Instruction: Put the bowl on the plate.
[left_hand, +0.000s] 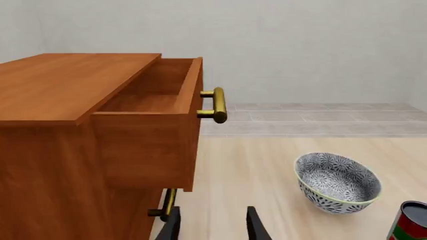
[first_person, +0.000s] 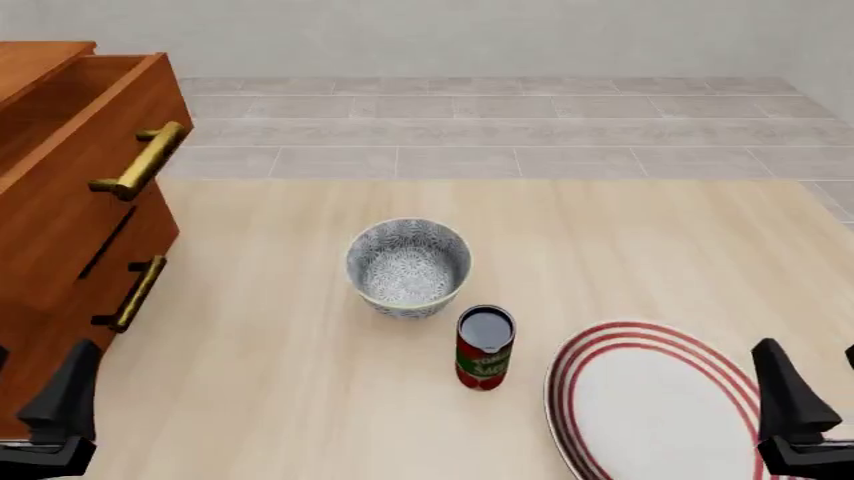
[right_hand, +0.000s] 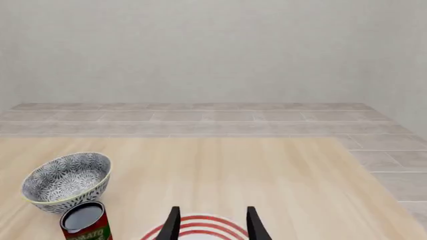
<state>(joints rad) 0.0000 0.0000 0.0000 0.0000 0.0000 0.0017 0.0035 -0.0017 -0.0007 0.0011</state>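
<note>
The bowl (first_person: 408, 266) sits upright near the middle of the table (first_person: 267, 400), left of and beyond the plate (first_person: 654, 405) at the near right. It looks rigid, glazed and probably slippery and breakable; pinching one wall over the cream rim seems the best hold. Both the left gripper (left_hand: 212, 225) and right gripper (right_hand: 212, 224) have fingers spread, empty. The can (first_person: 485, 347) label's writing is only partly readable.

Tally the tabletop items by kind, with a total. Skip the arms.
Bowl: 1
Can: 1
Plate: 1
Wooden drawer cabinet, top drawer open: 1
Total: 4
</note>
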